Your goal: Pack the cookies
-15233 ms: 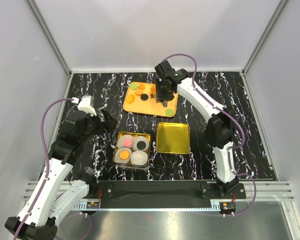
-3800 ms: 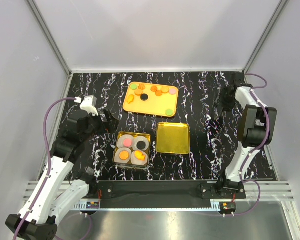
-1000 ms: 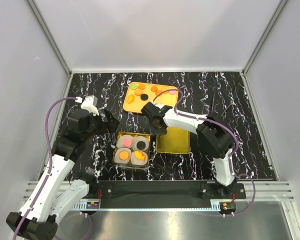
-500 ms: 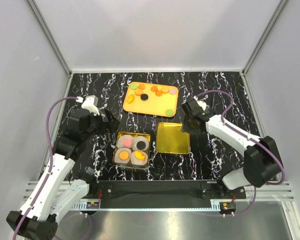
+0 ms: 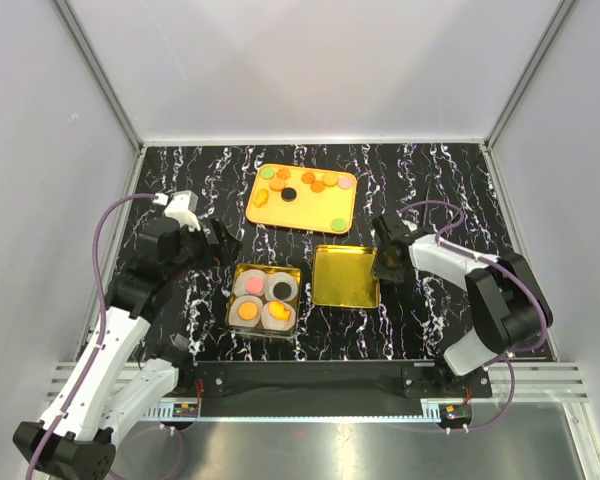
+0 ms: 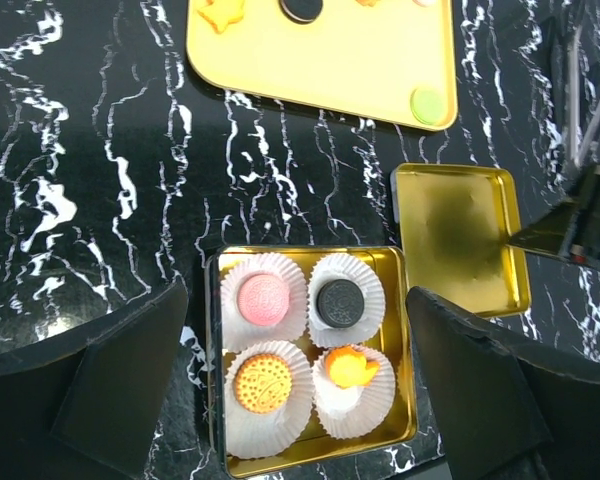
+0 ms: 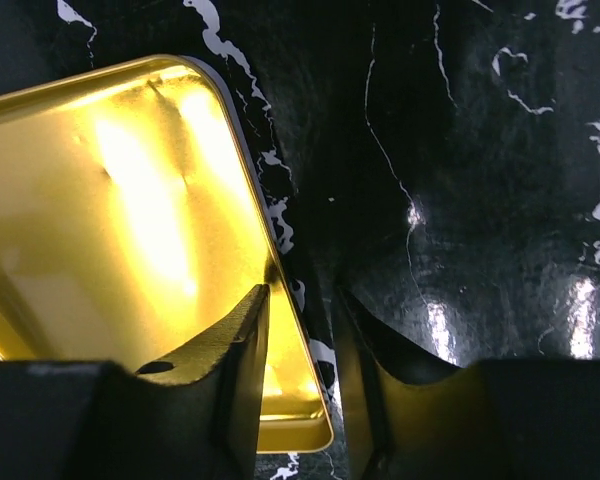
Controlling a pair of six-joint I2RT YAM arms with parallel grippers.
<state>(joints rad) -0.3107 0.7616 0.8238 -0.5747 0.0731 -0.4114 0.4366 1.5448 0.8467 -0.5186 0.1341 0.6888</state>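
Near the middle of the black marbled table (image 5: 180, 180): the open gold tin (image 6: 308, 254), with four white paper cups (image 6: 340, 405) in a two-by-two block, one cookie in each. Pink cookie (image 6: 263, 297) in the tin's far-left cup, black sandwich cookie (image 6: 340, 302) far right, round brown cookie (image 6: 259, 381) near left, orange fish-shaped cookie (image 6: 350, 367) near right. Just right of the tin, flat and inside up: the gold lid (image 5: 346, 276). Beyond the tin: the orange tray (image 5: 310, 208), holding the other cookies (image 5: 318, 186), orange, green, pink, yellow and one black, most along its far edge.

Left of the tin and a little beyond it: the left gripper (image 5: 223, 243). Hangs above the table with fingers (image 6: 130, 390) spread wide, nothing between them.

Right of the tin, at the lid's edge farthest from it: the right gripper (image 7: 300, 330). Straddles that rim, one finger (image 7: 225, 370) over the lid's inside, the other over the table outside. Leaves a narrow gap, not clamped, with table visible between rim and outer finger. Cannot tell whether the inner finger touches the metal
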